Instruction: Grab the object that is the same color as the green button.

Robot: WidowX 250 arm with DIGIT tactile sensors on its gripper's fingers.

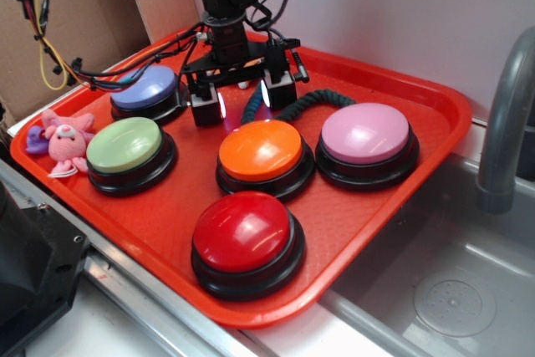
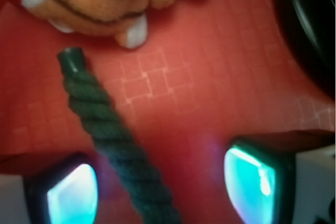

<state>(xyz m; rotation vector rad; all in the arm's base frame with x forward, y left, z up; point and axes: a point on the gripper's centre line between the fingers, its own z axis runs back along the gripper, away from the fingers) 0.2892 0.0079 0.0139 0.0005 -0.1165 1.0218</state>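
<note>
Pincer (image 2: 163,192) agape astride dark green rope (image 2: 113,140), not touching

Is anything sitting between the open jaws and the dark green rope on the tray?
Nothing visible. In the wrist view the rope runs over bare red tray between the two pads of the gripper, jaws open, nearer one pad. The tiger plush lies beyond the rope's end, outside the gap.
</note>
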